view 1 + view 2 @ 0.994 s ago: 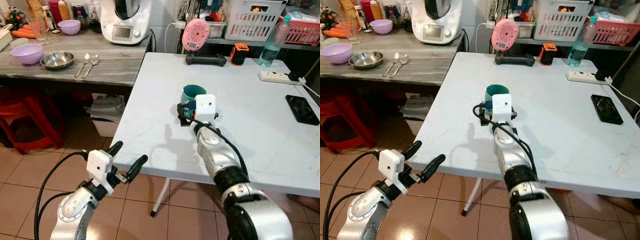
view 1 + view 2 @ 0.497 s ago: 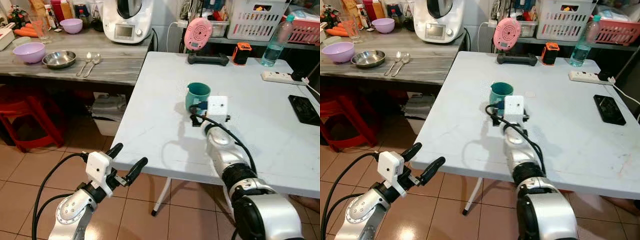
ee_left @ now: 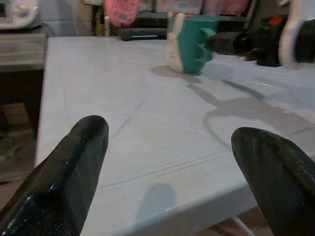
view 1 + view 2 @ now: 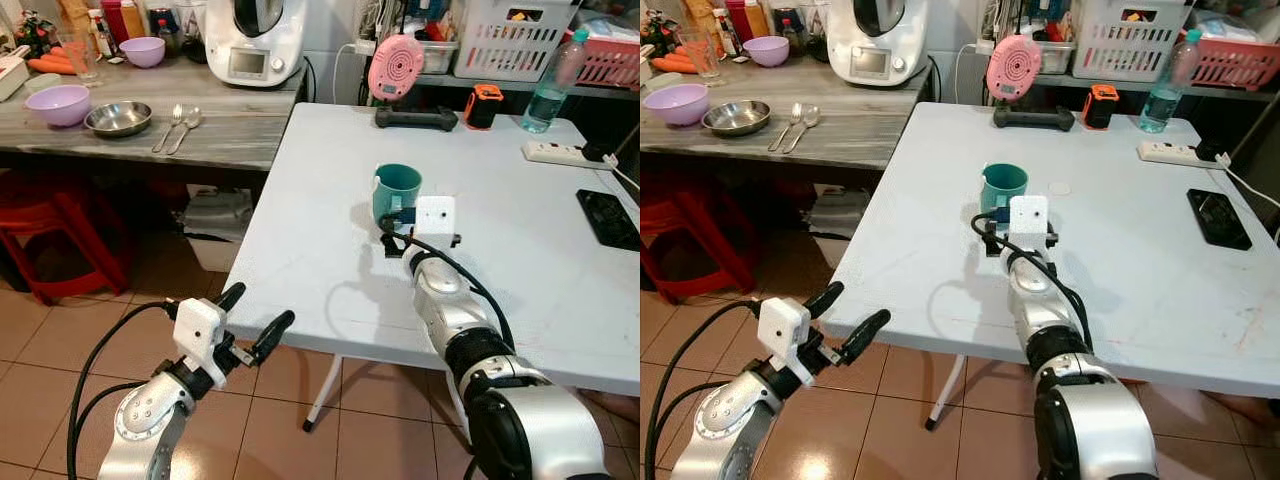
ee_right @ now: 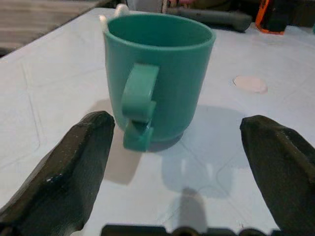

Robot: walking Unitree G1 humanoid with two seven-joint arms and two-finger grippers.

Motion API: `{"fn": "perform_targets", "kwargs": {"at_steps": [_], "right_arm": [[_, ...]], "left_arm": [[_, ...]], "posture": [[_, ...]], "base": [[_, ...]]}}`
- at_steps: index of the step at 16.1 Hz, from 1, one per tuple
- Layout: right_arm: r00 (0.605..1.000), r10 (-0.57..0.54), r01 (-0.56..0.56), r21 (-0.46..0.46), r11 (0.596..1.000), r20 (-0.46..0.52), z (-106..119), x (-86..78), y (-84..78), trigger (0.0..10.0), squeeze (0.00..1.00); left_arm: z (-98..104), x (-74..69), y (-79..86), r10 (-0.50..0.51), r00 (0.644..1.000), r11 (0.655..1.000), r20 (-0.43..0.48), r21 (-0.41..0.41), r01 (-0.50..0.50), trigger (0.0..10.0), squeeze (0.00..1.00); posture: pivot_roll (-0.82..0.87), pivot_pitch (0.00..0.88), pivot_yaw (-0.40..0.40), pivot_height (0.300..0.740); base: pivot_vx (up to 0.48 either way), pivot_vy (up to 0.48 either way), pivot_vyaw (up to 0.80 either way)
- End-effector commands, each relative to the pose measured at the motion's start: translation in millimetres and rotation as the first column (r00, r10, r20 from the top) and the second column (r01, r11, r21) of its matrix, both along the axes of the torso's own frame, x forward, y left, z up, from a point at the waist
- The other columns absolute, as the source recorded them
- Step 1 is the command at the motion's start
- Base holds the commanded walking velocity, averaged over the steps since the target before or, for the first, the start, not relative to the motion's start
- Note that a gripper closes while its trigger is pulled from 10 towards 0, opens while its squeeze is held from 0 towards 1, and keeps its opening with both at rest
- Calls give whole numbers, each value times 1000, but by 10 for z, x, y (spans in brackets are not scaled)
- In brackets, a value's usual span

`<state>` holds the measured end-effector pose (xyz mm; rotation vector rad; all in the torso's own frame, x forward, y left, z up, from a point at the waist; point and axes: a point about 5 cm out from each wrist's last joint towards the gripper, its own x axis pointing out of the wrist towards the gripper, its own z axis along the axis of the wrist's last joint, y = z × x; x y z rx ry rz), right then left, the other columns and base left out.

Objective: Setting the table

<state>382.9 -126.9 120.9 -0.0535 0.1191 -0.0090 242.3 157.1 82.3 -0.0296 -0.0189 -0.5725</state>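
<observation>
One mug (image 5: 157, 78), right tool (image 5: 182, 167) now close by.

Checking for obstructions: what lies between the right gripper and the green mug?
Nothing: in the right wrist view, only bare white table separates the open right gripper from the upright green mug.

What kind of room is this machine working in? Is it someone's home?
Most likely a home kitchen or dining corner. A wooden counter holds bowls, spoons and a white kitchen appliance, and a green mug stands on a white folding table, with storage baskets behind.
</observation>
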Motion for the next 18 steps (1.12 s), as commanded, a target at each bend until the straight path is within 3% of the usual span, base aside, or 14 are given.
{"fn": "perform_targets", "kwargs": {"at_steps": [1, 8, 11, 15, 18], "right_arm": [[999, 29, -29, -17, 999, 25, 104, 50, 50, 10000, 0], [999, 27, -24, -73, 997, 47, 188, 95, -33, 10000, 0], [994, 49, -40, -84, 996, 102, 219, 78, 0, 10000, 0], [974, 56, -41, -71, 997, 222, 142, -112, -6, 10000, 0], [953, 29, -20, -32, 999, 303, 66, -421, -69, 10000, 0]], "left_arm": [[-3, 23, 35, 28, 1000, 1000, 3, 10, -28, 10000, 0], [33, -11, 27, 52, 999, 999, 3, -14, -52, 10000, 0], [123, 30, 33, 132, 991, 991, 23, -29, -132, 10000, 0], [249, 168, 87, 273, 961, 961, 47, -57, -271, 10000, 0], [255, 198, 68, 304, 951, 952, 44, -53, -302, 10000, 0]], "posture": [[130, 28, -11, 740], [144, 55, -24, 740], [145, 44, -34, 740], [132, 16, -40, 740], [93, 0, -27, 740]], "base": [[0, 0, 0], [0, 0, 0], [0, 0, 0], [0, 0, 0], [0, 0, 0]]}}
